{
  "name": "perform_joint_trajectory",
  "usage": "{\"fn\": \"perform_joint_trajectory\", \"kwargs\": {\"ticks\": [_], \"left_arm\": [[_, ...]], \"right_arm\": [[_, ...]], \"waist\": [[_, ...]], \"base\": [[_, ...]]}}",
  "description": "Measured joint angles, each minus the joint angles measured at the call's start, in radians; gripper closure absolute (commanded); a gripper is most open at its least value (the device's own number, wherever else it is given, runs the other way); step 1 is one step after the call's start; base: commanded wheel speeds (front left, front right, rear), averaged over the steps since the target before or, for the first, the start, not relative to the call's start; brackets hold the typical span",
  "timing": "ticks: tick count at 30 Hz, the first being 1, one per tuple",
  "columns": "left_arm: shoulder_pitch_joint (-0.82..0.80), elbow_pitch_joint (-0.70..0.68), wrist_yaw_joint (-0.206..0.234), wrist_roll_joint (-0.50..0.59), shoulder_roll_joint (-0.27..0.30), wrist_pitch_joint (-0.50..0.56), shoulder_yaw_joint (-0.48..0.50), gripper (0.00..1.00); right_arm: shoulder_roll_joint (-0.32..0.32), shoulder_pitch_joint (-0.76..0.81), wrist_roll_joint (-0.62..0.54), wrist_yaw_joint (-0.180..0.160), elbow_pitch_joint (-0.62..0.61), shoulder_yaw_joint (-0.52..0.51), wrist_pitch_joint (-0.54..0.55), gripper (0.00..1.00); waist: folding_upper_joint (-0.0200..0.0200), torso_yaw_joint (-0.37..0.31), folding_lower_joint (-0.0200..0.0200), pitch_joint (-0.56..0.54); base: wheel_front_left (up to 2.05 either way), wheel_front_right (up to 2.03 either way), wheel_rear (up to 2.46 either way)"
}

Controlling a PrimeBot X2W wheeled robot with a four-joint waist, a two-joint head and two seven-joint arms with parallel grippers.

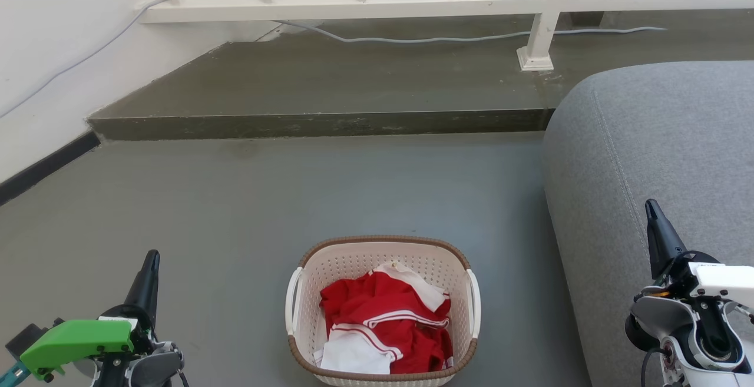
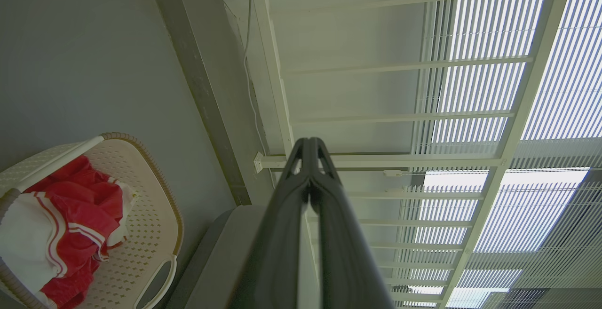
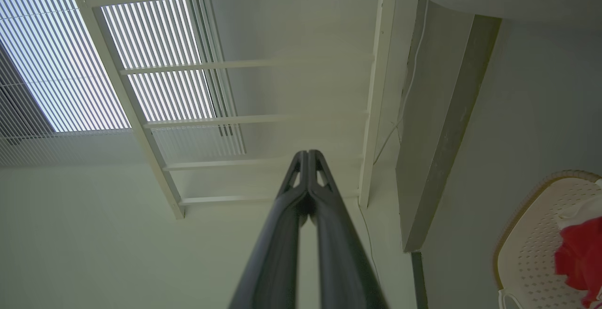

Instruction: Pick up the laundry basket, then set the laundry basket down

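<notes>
The laundry basket stands upright on the grey floor, between the two grippers and apart from both, holding a heap of red and white clothes. One white handle faces the left gripper and the other handle faces the right gripper. Neither gripper touches the basket or points at it. In each wrist view the basket sits off to the inner side, while the fingertips aim past it toward the raised concrete step and the white railing ahead. The left gripper's two dark fingers are pressed together with nothing between them, and so are the right gripper's fingers. The right gripper hangs over the edge of a grey sofa, which lies on its outer side and just beside the basket. As for the step in hand, the scene fits two stages: the basket resting where it waits to be lifted, or resting where it has been put down and let go. If a lift is to come, I judge that it would call for both pairs of fingers to part and swing inward to the handles, one at each side, then rise evenly so that the load does not tip.
</notes>
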Motion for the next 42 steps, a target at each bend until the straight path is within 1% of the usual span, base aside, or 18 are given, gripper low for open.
{"fn": "perform_joint_trajectory", "kwargs": {"ticks": [42], "left_arm": [[0.000,-0.001,0.000,0.000,0.000,0.000,0.001,1.00]], "right_arm": [[0.002,0.000,0.000,0.000,-0.001,-0.002,0.007,1.00]], "waist": [[0.0000,0.000,0.0000,0.000]], "base": [[0.00,0.00,0.00]]}}
